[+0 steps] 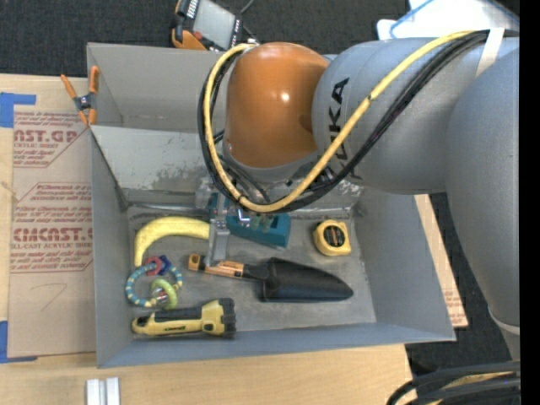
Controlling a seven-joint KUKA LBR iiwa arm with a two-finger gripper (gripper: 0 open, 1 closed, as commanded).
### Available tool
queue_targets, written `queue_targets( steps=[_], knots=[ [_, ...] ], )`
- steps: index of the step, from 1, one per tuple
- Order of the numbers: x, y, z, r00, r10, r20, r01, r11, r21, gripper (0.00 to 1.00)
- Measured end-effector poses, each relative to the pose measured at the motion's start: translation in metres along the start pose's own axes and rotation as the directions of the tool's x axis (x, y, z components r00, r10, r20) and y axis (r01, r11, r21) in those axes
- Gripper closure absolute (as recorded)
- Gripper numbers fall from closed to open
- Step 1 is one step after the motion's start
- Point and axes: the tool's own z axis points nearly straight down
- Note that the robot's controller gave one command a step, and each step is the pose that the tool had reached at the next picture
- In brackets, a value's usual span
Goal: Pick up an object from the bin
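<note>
My gripper reaches down from under the arm's orange cover into the middle of the bin. Its tip is just right of the end of a yellow banana and just above the brown handle of a black scoop. A teal block lies right beside the gripper, partly hidden under the arm. Nothing can be seen held in the gripper.
A yellow tape measure lies at the right of the bin floor. A ring toy of coloured beads sits at the left, below the banana. A yellow and black hand tool lies along the front wall. The arm hides the bin's back middle.
</note>
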Motion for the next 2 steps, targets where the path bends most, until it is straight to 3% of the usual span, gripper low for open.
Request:
queue_targets(
  steps=[1,2],
  knots=[
    [0.0,0.0,0.0,1.0,0.0,0.0,0.0,1.0,0.0,0.0],
    [-0.009,-0.05,0.069,0.98,-0.2,-0.003,0.2,0.98,0.002,0.0]
  ],
)
